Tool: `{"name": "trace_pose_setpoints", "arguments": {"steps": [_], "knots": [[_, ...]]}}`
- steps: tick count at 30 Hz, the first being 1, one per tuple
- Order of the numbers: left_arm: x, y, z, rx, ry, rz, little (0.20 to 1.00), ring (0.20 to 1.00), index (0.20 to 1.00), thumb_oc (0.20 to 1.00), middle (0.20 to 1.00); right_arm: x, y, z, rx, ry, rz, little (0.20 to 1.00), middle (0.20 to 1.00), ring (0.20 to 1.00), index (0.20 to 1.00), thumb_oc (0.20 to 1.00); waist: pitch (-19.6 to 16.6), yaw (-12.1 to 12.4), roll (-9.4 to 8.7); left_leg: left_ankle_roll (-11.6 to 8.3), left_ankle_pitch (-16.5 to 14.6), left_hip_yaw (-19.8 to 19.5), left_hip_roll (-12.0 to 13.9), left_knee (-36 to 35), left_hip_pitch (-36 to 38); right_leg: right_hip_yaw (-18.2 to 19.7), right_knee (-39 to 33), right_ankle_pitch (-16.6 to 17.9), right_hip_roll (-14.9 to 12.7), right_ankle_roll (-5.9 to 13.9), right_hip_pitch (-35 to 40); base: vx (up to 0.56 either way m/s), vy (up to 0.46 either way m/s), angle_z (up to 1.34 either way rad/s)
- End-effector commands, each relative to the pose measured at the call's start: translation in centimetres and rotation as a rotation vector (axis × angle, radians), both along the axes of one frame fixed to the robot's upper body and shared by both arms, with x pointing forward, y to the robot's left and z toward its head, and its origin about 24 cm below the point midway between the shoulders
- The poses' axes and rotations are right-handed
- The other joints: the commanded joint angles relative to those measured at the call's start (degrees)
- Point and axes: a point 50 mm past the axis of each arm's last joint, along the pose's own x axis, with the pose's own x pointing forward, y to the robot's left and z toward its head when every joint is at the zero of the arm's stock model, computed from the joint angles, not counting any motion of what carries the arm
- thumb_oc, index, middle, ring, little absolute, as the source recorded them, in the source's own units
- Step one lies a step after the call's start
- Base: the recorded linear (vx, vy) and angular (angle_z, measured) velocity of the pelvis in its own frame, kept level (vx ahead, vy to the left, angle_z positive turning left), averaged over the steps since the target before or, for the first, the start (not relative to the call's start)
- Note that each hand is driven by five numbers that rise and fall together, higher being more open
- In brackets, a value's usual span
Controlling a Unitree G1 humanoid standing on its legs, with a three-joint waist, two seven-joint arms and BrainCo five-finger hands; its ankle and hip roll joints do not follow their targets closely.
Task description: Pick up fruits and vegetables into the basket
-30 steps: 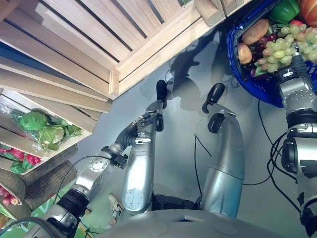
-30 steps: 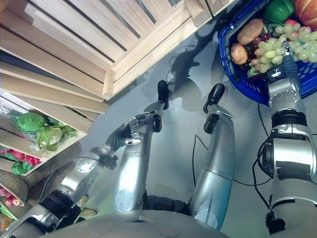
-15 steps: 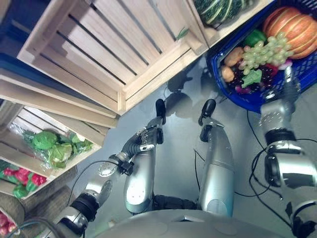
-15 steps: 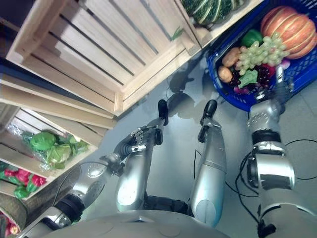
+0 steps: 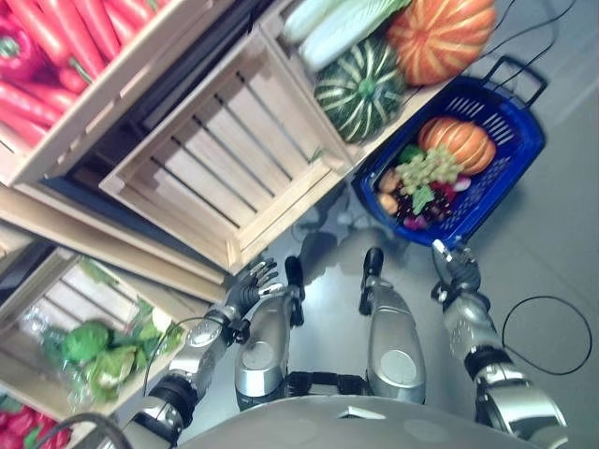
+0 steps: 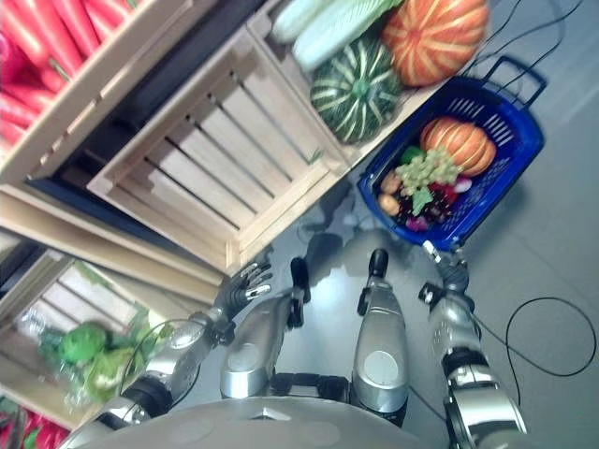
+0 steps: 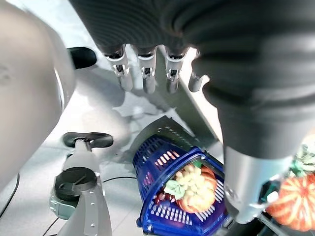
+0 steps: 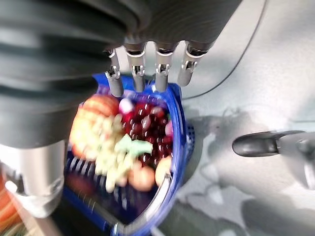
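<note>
The blue basket [image 5: 505, 178] is seen on the floor, holding a small pumpkin [image 5: 456, 143], green grapes [image 5: 429, 168] and dark grapes [image 8: 147, 120]; much more of the shelves is shown than a second ago, as the camera has moved. The right hand [image 5: 456, 266], which was reaching over the fruit before, is now held just outside the basket's near rim with fingers [image 8: 136, 73] straight and empty; the left hand [image 5: 247, 286] is spread open by a wooden crate [image 5: 234, 168].

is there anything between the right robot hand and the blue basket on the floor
Nothing visible. The right robot hand hangs open just short of the blue basket, with its fingertips right at the rim. The basket already holds a small pumpkin and green grapes.
</note>
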Motion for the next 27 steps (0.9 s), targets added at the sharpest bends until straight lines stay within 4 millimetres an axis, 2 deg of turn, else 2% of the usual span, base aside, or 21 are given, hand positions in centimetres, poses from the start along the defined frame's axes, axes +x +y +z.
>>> {"name": "trace_pose_setpoints", "arguments": {"steps": [1,9,17,22,27], "knots": [[-2.4,1.5,-1.3,0.026,0.063,0.004,1.0,1.0,1.0,1.0,1.0,-1.3,1.8,-1.0,-0.047,0.062,0.231,1.0,1.0,1.0,1.0,1.0,-4.78,-0.66,-2.63,0.35,-0.62,-1.64,0.53,-1.14,1.41,-1.84,0.38,-3.46,-0.31,3.39,6.56,0.13,0.097,-0.21],[-5.0,3.3,-3.6,0.068,0.218,0.082,1.0,1.0,1.0,1.0,1.0,-6.2,4.7,-5.1,0.059,0.335,0.42,1.0,1.0,1.0,1.0,1.0,-11.94,-0.29,-3.89,1.0,-1.63,-1.11,0.1,-4.86,7.74,-1.64,-4.54,-1.7,-0.88,4.82,12.48,0.07,0.09,-0.05],[-6.0,3.1,-5.0,0.013,0.392,0.097,1.0,1.0,1.0,1.0,1.0,-9.4,6.0,-7.3,0.168,0.561,0.485,1.0,1.0,1.0,1.0,1.0,-14.48,-0.01,-4.31,1.31,-2.12,-0.26,-0.63,-7.16,10.61,-2.63,-7.62,-0.45,-1.39,5.7,15.39,-0.02,0.049,0.0],[-6.6,2.3,-5.6,-0.066,0.471,0.119,1.0,1.0,1.0,1.0,1.0,-11.1,6.2,-8.2,0.286,0.672,0.389,1.0,1.0,1.0,1.0,1.0,-15.43,0.36,-4.01,1.64,-2.51,-0.17,-1.27,-7.74,11.76,-3.34,-8.92,-0.1,-1.44,5.63,16.74,0.0,0.02,-0.01],[-7.1,2.2,-5.9,-0.072,0.513,0.096,1.0,1.0,1.0,1.0,1.0,-12.5,6.2,-8.6,0.337,0.759,0.402,1.0,1.0,1.0,1.0,1.0,-16.36,0.6,-3.72,1.81,-2.8,-0.23,-1.58,-7.88,12.51,-3.79,-9.48,-0.19,-1.47,5.41,17.71,0.0,0.013,0.01]]}}
